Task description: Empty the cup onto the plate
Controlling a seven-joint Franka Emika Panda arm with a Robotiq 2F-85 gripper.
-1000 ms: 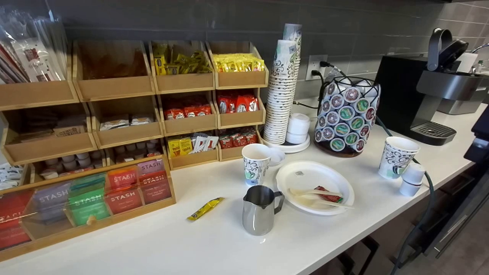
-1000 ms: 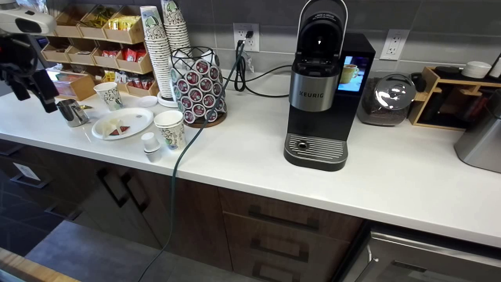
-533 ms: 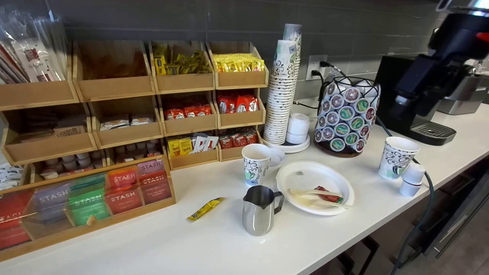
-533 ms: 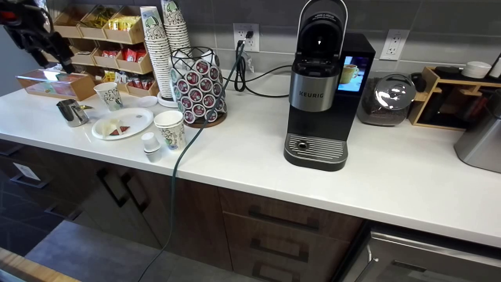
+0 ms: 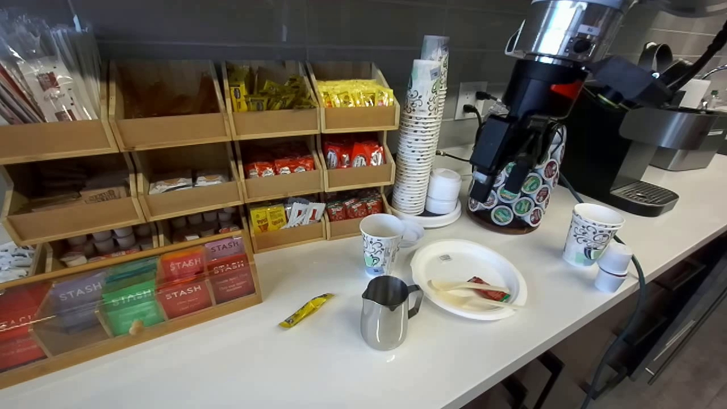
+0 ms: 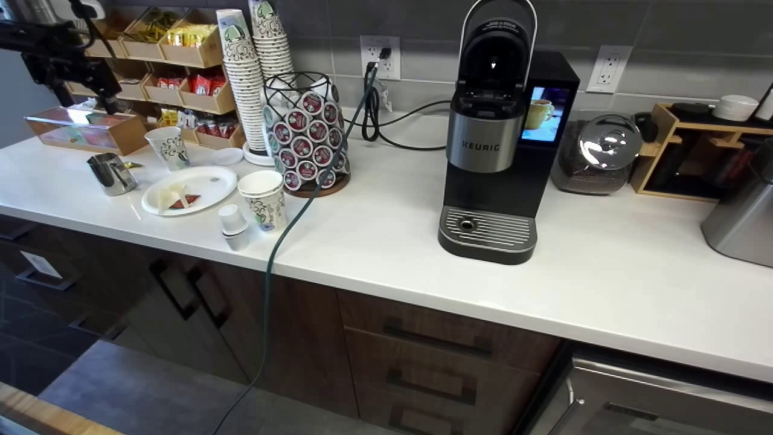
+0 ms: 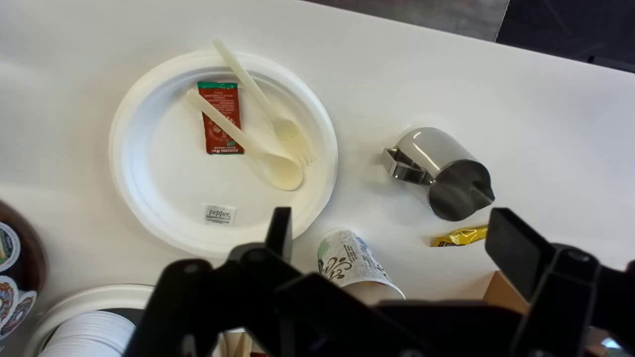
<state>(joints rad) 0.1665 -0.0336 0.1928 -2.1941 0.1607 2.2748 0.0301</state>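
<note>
1. Your claw hangs spread above the surface, holding nothing. The cup, probably the lone one, stands upright just beside the plate; come down off-centre and you could topple it.
2. In the wrist view, one side of the claw overlaps the plate's rim. Lower it there and you may shove the plate or catch its edge.
3. A low sideways approach might knock the pitcher, which stands near the cup.
4. Two nested cups share the pattern; picking them by mistake would waste the move.
5. The cup seems to be thin paper: squeeze hard and it may buckle, grip weakly and it may slip while tilting.
6. You can't see what the cup holds. Pour too fast and the contents may bounce off the spoon and fork, past the rim.
</note>
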